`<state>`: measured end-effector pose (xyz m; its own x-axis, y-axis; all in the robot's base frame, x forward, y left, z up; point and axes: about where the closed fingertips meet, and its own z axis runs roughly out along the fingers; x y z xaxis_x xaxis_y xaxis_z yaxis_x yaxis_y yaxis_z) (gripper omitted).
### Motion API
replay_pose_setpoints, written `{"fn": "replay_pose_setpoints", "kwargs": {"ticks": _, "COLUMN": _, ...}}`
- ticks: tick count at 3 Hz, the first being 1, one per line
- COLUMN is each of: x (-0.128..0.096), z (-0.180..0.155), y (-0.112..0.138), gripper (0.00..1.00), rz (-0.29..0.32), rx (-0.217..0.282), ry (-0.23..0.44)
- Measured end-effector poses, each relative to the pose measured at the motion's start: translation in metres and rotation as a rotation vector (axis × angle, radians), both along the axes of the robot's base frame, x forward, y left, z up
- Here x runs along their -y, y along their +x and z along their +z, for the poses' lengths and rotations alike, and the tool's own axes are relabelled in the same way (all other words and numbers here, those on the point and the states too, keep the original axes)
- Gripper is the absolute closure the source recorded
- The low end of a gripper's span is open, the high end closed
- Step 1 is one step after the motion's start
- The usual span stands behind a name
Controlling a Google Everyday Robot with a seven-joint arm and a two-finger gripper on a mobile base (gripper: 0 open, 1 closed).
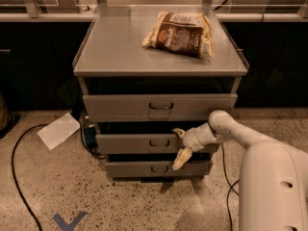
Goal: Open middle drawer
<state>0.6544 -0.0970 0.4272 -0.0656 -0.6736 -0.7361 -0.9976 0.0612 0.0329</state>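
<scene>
The middle drawer [130,144] is the second of three grey fronts in the metal cabinet [159,57], with a small dark wire handle [159,143] at its centre. It stands out about as far as the drawer below. My gripper [176,148] is at the drawer's front, just right of the handle, reaching in from the right on the white arm [231,131]. It is open: one finger [178,131] lies at the drawer's top edge, the other finger [180,160] hangs down over the lowest drawer [139,169]. It holds nothing.
A brown and yellow snack bag [179,33] lies on the cabinet top. The top drawer [120,108] is above. A white sheet [58,129] and a black cable [19,177] lie on the floor at left. Blue tape [67,221] marks the floor in front.
</scene>
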Motion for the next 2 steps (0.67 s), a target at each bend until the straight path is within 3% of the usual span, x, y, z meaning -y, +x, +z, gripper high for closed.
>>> {"fn": "replay_pose_setpoints", "kwargs": {"ticks": 1, "x": -0.004, "z": 0.002, "y": -0.004, "gripper": 0.0, "rz": 0.003, "rx": -0.028, "ry": 0.002}}
{"fn": "replay_pose_setpoints", "kwargs": {"ticks": 2, "x": -0.013, "z": 0.009, "y": -0.023, "gripper": 0.0, "rz": 0.025, "rx": -0.113, "ry": 0.006}}
